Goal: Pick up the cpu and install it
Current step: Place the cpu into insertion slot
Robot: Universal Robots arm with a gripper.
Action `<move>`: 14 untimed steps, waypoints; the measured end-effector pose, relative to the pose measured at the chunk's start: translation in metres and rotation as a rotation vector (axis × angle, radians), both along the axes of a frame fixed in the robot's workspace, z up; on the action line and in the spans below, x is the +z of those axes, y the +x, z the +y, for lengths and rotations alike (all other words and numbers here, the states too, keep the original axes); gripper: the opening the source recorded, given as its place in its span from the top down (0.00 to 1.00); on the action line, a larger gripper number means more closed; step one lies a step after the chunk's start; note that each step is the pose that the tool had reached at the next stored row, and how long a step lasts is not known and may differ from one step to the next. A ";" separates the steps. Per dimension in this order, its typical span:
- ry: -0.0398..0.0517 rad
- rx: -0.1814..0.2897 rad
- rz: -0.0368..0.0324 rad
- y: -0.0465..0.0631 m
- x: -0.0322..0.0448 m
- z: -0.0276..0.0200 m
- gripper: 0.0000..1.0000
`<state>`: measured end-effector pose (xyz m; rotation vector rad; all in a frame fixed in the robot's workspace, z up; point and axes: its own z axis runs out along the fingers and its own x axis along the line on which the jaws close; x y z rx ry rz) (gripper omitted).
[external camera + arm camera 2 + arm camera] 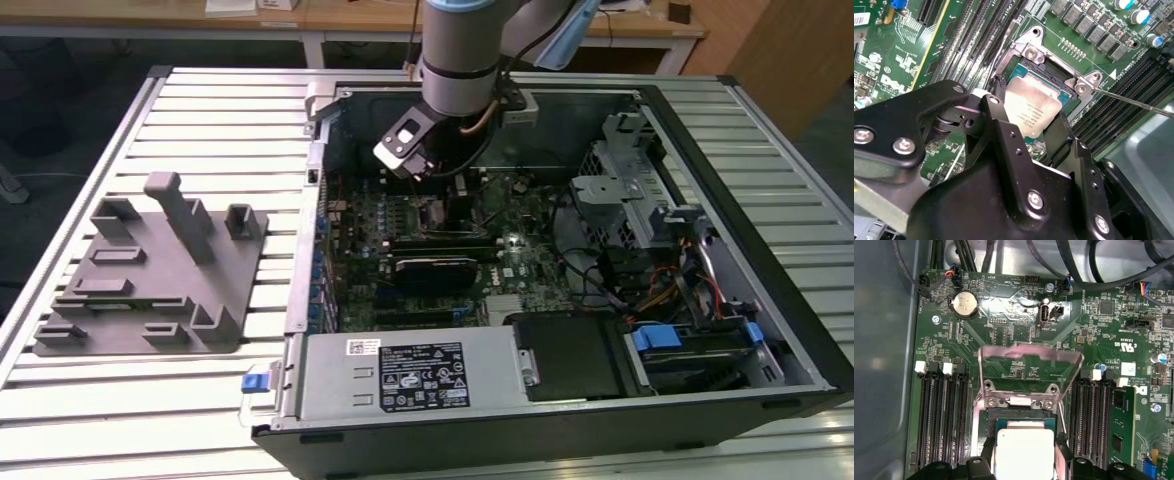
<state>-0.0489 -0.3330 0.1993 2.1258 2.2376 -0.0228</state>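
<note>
The cpu [1035, 102] is a small silvery square chip held between my gripper's [1029, 116] two black fingers [1000, 107], which are shut on its opposite sides. It hangs right at the open square socket frame [1030, 50] on the green motherboard; whether it rests in the socket I cannot tell. In the first wrist view the cpu [1024, 447] sits between the same fingers of the gripper [1025, 462], just before the raised metal load plate [1029, 360]. In the exterior view my gripper [424, 172] reaches down into the open computer case [747, 330].
A thin metal lever [1134, 102] sticks out beside the socket. Black memory slots [941, 410] flank it on both sides. A black module [434, 262], cables and drive bays [641, 200] crowd the case. A grey fixture [147, 280] lies on the slatted table at the exterior view's left.
</note>
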 end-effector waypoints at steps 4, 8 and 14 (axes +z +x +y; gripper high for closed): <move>-0.0001 0.000 0.0001 0.000 -0.0023 0.0023 0.45; 0.0000 0.000 0.0001 0.000 -0.0045 0.0034 0.45; -0.0001 0.000 0.0007 0.000 -0.0067 0.0034 0.45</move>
